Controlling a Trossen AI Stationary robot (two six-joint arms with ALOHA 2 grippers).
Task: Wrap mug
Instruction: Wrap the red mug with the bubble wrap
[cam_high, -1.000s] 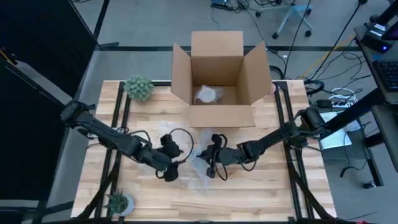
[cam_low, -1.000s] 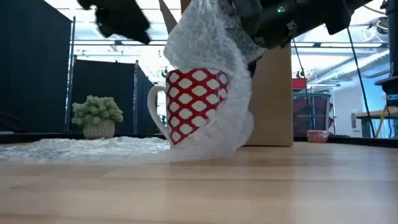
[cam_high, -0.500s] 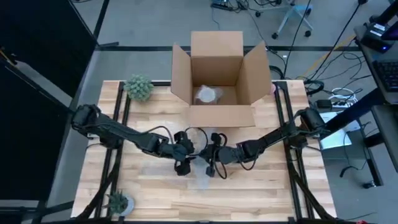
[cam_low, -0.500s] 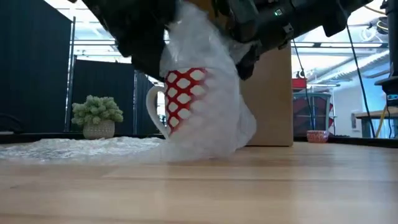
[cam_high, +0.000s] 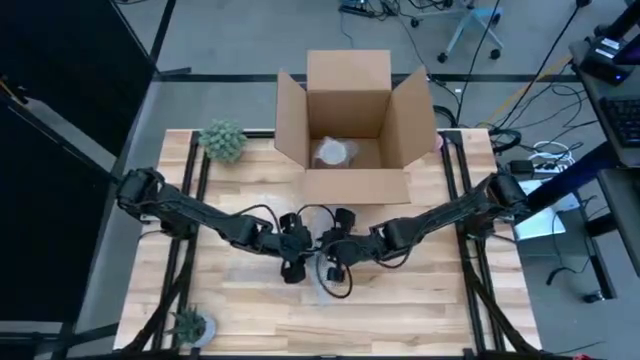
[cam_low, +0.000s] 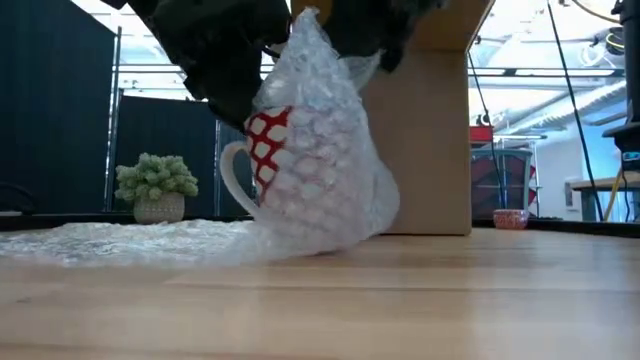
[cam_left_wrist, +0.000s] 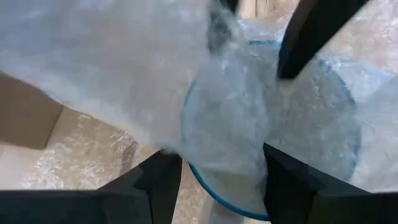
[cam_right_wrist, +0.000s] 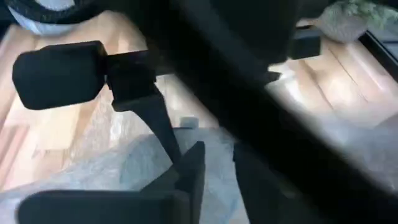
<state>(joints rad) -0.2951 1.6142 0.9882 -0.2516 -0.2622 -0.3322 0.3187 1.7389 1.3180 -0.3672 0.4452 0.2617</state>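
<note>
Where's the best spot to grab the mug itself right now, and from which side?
Probably the white handle. It juts bare from the tilted mug on the plant side, while bubble wrap covers most of the rest. Come in level from that side.

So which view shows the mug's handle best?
The low view: the mug shows side-on, its white handle clear of the bubble wrap. High view hides it under both grippers; the left wrist view shows only the rim.

Wooden table (cam_high: 420, 300): cardboard box (cam_high: 350, 125) upper centre, two potted plants (cam_high: 222, 141) (cam_high: 190, 324) left, bubble-wrapped mug (cam_low: 305, 170) centre.
</note>
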